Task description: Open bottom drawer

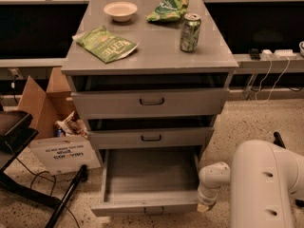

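The bottom drawer (147,206) of the grey cabinet is pulled far out towards me. Its slim front panel faces down-front and its plain grey tray (151,172) shows nothing inside. My gripper (205,206) hangs at the end of the white arm (266,184), just off the right front corner of the open drawer's front panel. I cannot tell whether it touches the panel. The small dark handle is barely visible under the front edge.
The middle drawer (151,137) and the top drawer (152,101) sit slightly ajar above. On the cabinet top stand a white bowl (120,11), two green chip bags (105,43) and a soda can (190,32). A cardboard box (52,122) and a black stand (19,141) are at the left.
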Controlling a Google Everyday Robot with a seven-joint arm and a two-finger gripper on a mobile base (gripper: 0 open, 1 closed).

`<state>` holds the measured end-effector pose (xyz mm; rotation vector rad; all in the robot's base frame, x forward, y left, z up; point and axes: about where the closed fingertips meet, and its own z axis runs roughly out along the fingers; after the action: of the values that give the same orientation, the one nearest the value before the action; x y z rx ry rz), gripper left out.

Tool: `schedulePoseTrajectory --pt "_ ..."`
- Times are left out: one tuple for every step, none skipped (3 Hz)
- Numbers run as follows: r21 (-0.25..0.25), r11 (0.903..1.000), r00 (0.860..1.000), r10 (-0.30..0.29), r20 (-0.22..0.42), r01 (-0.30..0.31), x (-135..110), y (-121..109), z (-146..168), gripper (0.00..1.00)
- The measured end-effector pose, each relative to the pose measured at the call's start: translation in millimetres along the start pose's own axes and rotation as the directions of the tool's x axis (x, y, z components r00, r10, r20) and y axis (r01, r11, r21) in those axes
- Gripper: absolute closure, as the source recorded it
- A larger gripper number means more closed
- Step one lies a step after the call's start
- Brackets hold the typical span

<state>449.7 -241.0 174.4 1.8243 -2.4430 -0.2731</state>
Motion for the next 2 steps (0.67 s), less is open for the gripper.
schedulePoseTrajectory --pt "0.019 0.9997 1.0 0.013 0.001 -0.013 8.1 -0.2 -10.8 0.93" --pt "0.143 0.9885 0.999 0.05 -0.004 -0.049 39.5 3.5 -60.0 1.0"
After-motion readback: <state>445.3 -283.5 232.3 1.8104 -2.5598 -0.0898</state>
